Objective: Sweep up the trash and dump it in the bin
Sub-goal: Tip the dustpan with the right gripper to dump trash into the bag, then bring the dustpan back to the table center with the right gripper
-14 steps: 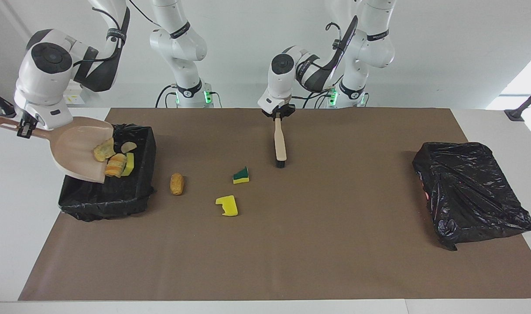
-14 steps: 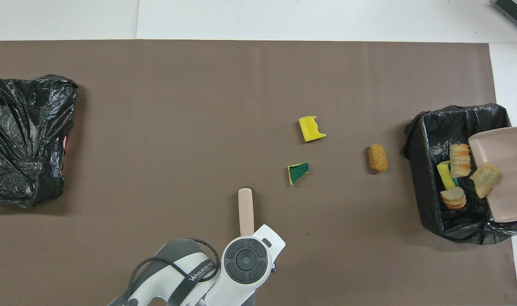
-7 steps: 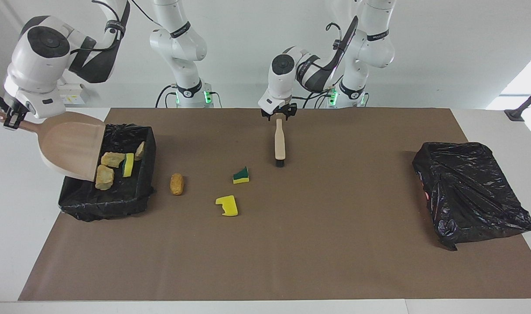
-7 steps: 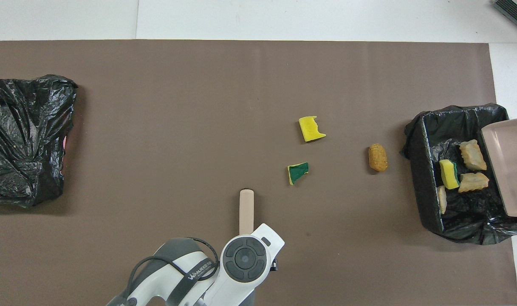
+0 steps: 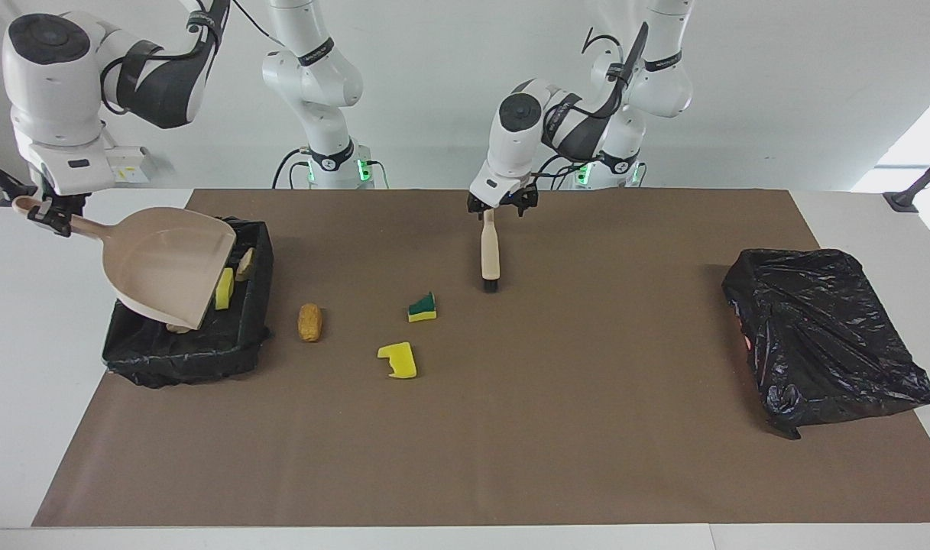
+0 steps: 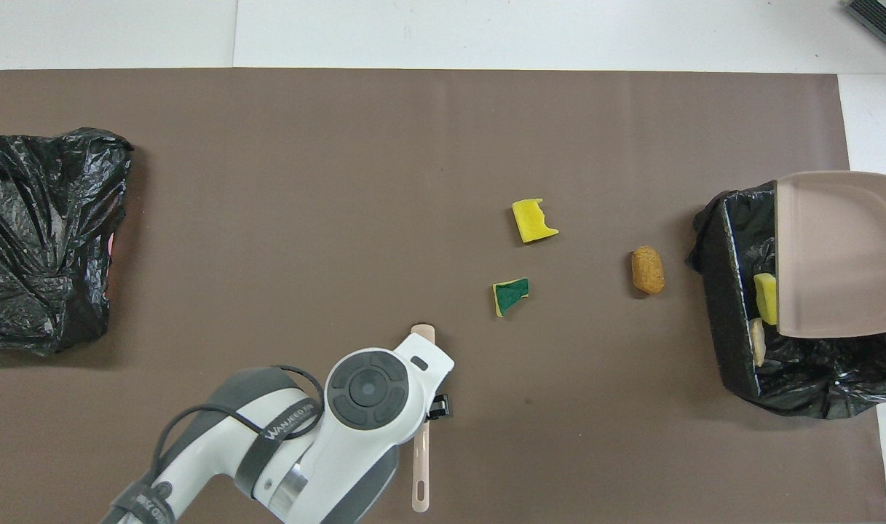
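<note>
**Ana:** Starting with the big things, what is on the mat (image 5: 510,451)?

**Me:** A crumpled black bag (image 5: 824,332) lies at my left arm's end. The black-lined bin (image 5: 186,360) stands at my right arm's end.

**Ana:** And your right gripper?

**Me:** My right gripper (image 5: 52,215) is clamped on the handle of the pan (image 5: 166,263). I hold the pan tilted over the bin, with its lip above the opening and its scoop bare.

**Ana:** The left one?

**Me:** My left gripper (image 5: 501,209) is over the middle of the brush (image 5: 490,256). Its fingers are spread apart and grip nothing. The brush lies flat on the mat with its bristles pointing away from me.

**Ana:** Where is the trash?

**Me:** Part of it is in the bin. A yellow sponge (image 5: 224,289) and a tan piece (image 5: 244,264) show beside the pan's lip, and another tan scrap (image 5: 178,329) peeks out under it. The pan may hide more.

Three pieces lie on the mat. The yellow chunk (image 5: 398,360) is the one farthest from me. The green-topped wedge (image 5: 422,307) is near it, closer to me and just past the bristles. The brown nugget (image 5: 309,321) sits between those two and the bin, close to the bin's wall but not touching it.
</note>
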